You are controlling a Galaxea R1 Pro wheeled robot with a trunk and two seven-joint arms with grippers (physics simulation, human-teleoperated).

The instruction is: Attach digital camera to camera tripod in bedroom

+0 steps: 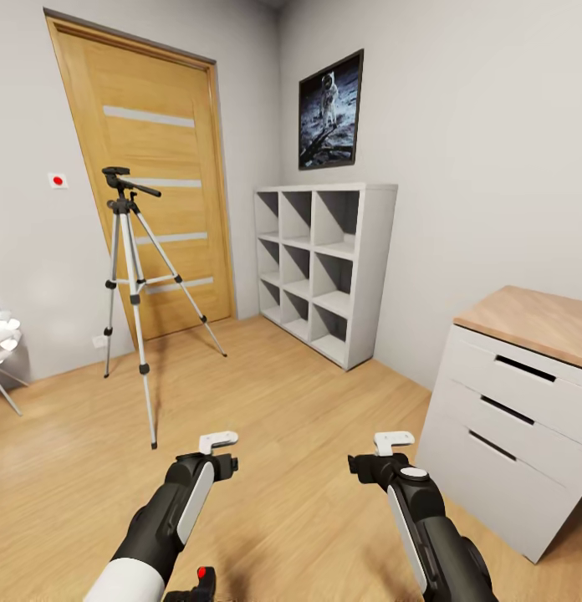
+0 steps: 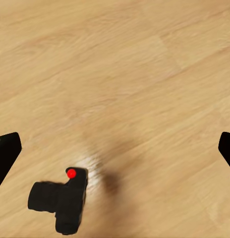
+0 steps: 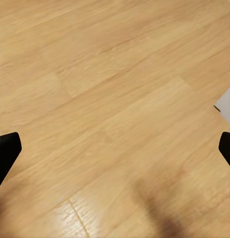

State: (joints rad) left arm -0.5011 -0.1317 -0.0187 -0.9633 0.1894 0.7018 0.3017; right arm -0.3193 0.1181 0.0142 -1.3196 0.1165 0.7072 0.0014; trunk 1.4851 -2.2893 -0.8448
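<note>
White cube shelf (image 1: 324, 267) sits bare; digital camera (image 2: 60, 198) lies on floor (image 2: 120, 74).

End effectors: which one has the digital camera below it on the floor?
The left end effector. The digital camera lies on the wood floor in its wrist view, while the right end effector looks down on bare planks.
</note>
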